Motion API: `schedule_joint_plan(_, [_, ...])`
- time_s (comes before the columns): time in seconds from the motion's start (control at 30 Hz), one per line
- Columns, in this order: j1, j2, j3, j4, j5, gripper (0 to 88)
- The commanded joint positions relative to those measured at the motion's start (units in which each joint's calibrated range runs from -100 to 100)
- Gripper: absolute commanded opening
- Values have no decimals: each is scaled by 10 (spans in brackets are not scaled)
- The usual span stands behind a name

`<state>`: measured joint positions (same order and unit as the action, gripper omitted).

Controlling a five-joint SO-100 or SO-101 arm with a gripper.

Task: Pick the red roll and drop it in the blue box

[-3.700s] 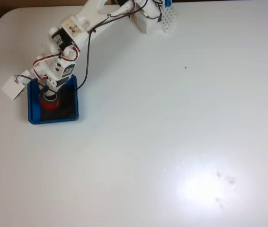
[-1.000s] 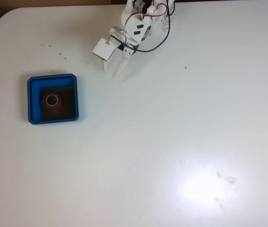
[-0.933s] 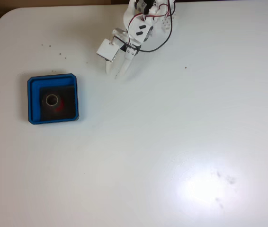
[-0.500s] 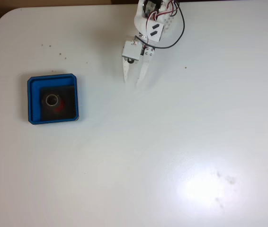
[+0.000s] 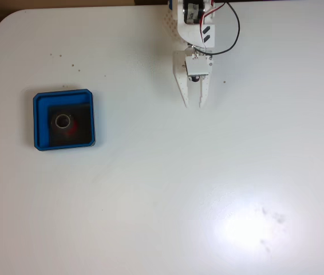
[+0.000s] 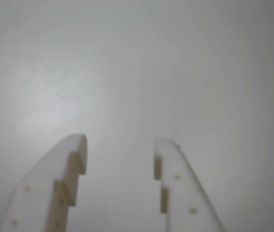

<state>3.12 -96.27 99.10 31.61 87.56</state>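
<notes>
The hand has swung away from the blue box to twelve o'clock on the white surface, fingers spread and empty. The red roll lies inside the box at nine o'clock, so the drop looks finished.

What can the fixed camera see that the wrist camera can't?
The fixed view takes in the blue box at the left of the table, with the red roll lying inside it, plus the white arm with its wires at the top edge. The wrist view gives a close look at the stepped inner edges of the fingers. Both show the open, empty gripper above the bare white table.
</notes>
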Motion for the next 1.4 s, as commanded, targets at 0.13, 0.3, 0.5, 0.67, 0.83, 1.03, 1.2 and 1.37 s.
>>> schedule_joint_plan(0.13, [-18, -4, 9, -7, 1, 127])
schedule_joint_plan(0.3, [-39, -2, 9, -6, 0, 127])
schedule_joint_plan(0.5, [-36, -1, 9, -5, -4, 126])
schedule_joint_plan(0.67, [-33, 0, 9, -4, -4, 85])
schedule_joint_plan(0.83, [-32, 0, 9, -4, -4, 31])
schedule_joint_plan(1.03, [-34, 0, 9, -4, -3, 23])
schedule_joint_plan(1.2, [-34, 0, 9, -4, -2, 23])
schedule_joint_plan(1.37, [-34, 0, 9, -4, -2, 23])
